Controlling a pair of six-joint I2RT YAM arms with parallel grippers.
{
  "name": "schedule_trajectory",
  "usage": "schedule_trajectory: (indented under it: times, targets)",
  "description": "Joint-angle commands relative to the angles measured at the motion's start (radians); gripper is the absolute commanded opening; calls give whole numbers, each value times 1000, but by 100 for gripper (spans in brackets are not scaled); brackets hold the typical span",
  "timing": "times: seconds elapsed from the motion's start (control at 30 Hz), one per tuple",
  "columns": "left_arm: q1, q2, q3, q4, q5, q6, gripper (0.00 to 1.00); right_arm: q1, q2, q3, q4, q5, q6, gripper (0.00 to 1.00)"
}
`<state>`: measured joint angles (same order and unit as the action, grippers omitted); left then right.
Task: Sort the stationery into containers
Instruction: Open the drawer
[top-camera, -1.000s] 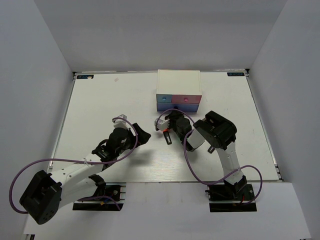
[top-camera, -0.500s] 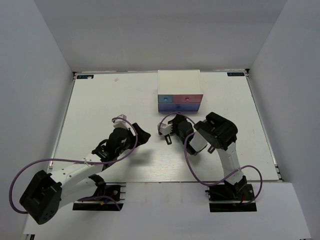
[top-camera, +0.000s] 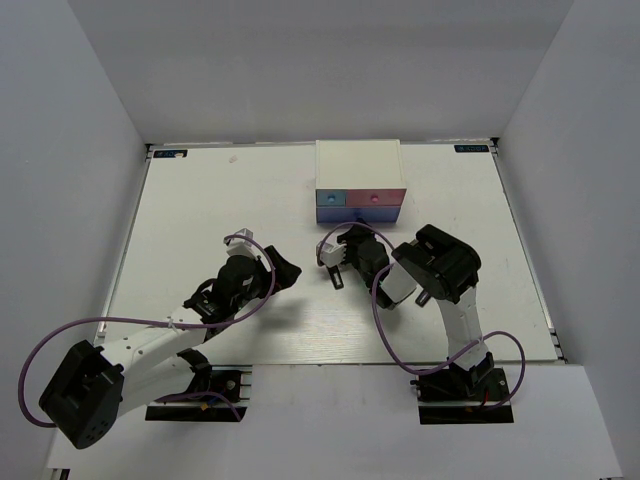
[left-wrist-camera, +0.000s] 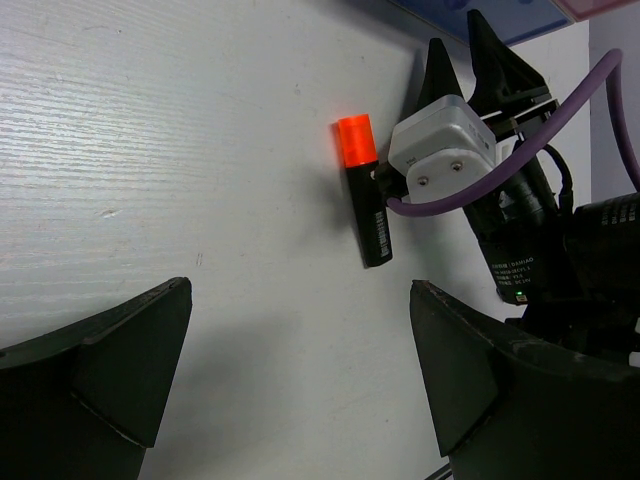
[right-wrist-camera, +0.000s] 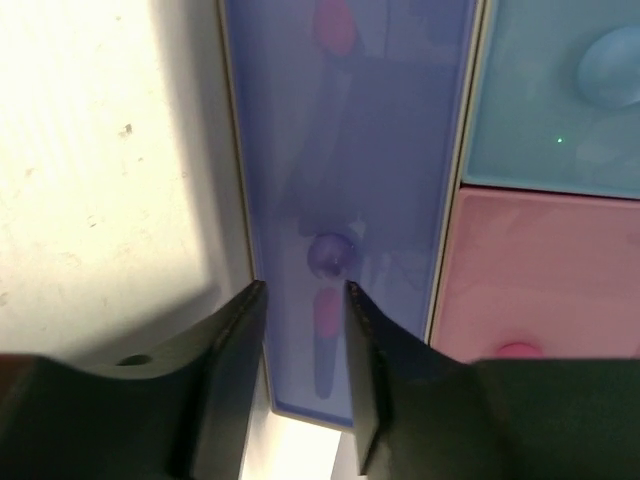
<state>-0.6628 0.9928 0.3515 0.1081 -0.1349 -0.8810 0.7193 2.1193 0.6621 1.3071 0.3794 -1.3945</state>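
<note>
Two tools, both empty: your left tool (left-wrist-camera: 300, 290) spread wide above grainy white tabletop (left-wrist-camera: 150, 150), where stubby black orange-capped highlighter (left-wrist-camera: 365, 205) lies flat; your right tool (right-wrist-camera: 302, 290) narrowly parted, tips just short of round knob (right-wrist-camera: 330, 255) on glossy blue-purple drawer (right-wrist-camera: 350, 120).

Likely a lab: white panels (top-camera: 320, 60) enclose the table (top-camera: 230, 200).

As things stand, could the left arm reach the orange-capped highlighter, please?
Probably yes: the orange-capped highlighter lies on bare table ahead of the open left tool, though the right arm crowds one side.
</note>
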Motion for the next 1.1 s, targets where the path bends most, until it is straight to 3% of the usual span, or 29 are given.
schedule_trajectory:
  times: [0.0,0.43,0.57,1.07]
  targets:
    - [5,-14,4,12,-3,4,100,-1,-32,30,583,0,6,45]
    - [5,-23,-5,12,-3,4,100,-12,39,103,583,-4,-8,46]
    - [5,-33,-5,2,-12,4,100,-17,50,113,581,-4,-11,40]
    - [5,-33,-5,2,-12,4,100,-32,41,82,581,21,-8,38]
